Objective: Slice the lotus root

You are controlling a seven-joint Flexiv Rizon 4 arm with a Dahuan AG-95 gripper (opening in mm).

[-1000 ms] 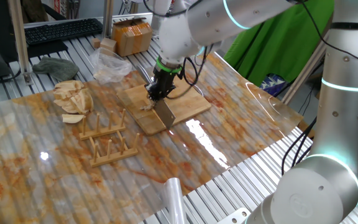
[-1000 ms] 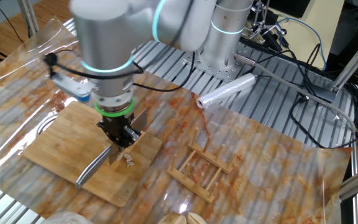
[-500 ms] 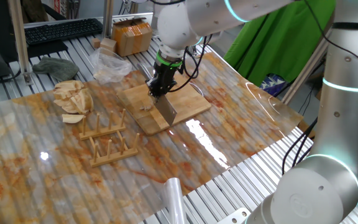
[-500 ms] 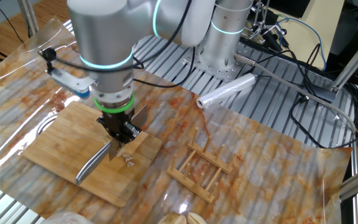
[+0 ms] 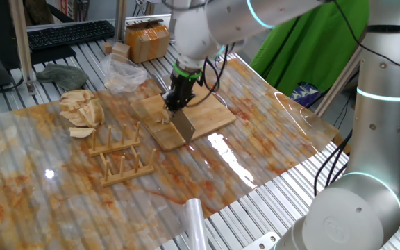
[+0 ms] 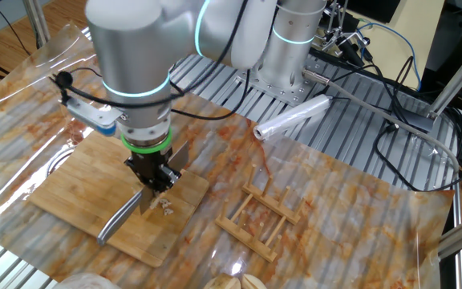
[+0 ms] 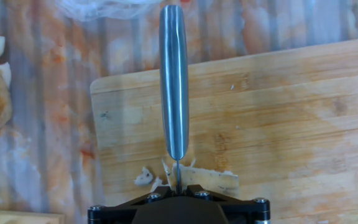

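Observation:
My gripper [image 5: 175, 101] is shut on a steel cleaver [image 5: 184, 126] and holds it blade-down on the wooden cutting board [image 5: 210, 117]. In the other fixed view the gripper [image 6: 154, 180] stands over the board [image 6: 70, 189], with the cleaver's handle [image 6: 119, 221] pointing to the lower left. The lotus root [image 6: 165, 207] lies as small pale slices right beside the blade; it also shows in both fixed views [image 5: 162, 119]. In the hand view the handle [image 7: 174, 81] runs upward, and lotus root slices [image 7: 215, 180] lie on both sides of the thin blade edge on the board [image 7: 278, 112].
A heap of pale wedges [image 5: 82, 107] lies left of the board. A wooden rack [image 5: 120, 156] stands in front of it and shows in the other fixed view [image 6: 259, 217]. A plastic bag [image 5: 120, 73] and a cardboard box [image 5: 148, 42] sit behind. A film roll [image 6: 291, 120] lies near the arm's base.
The cleaver lifted a little off the board half a second ago and has come back down at the lotus root, slightly shifted. The slices lie much as before.

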